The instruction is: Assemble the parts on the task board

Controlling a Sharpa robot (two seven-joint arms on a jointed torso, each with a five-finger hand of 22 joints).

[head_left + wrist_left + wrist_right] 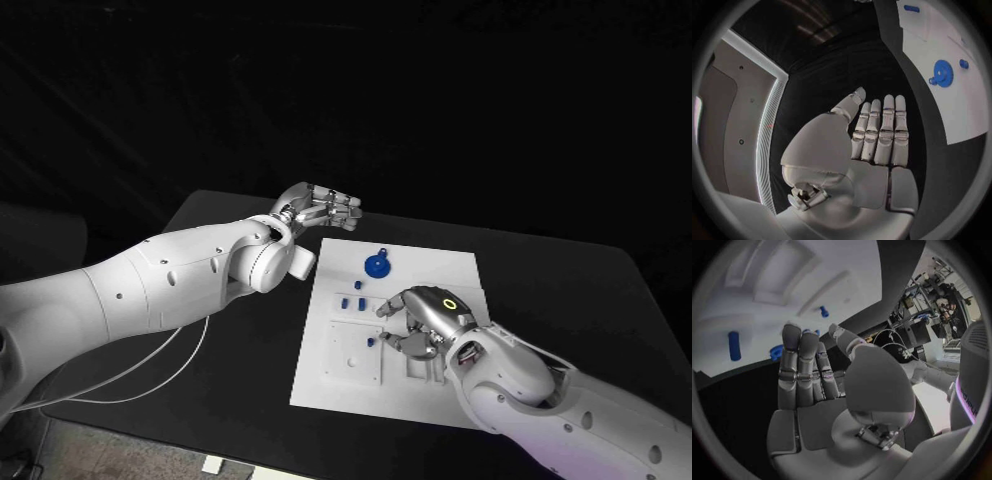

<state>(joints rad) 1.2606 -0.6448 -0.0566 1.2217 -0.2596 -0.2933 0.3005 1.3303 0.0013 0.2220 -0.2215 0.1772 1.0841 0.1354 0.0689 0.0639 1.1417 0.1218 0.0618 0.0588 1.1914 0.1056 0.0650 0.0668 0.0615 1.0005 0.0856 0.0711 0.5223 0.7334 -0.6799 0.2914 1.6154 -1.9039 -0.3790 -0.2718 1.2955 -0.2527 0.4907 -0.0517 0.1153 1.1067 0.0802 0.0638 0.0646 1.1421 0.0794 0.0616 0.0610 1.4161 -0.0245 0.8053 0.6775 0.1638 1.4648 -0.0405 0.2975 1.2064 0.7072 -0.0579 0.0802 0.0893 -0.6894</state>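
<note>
Silver right hand (421,322) hovers low over the board (447,268) at frame centre, fingers loosely spread, holding nothing; blue gear (376,265) lies just up-left of it. Left hand (323,209), flat and empty, sits off the board's upper-left corner, so I judge right nearer.

One white task board (378,375) lies on one black table (577,300). On it sit one blue gear (376,266) and about four small blue pegs (356,300). Two hands show.
</note>
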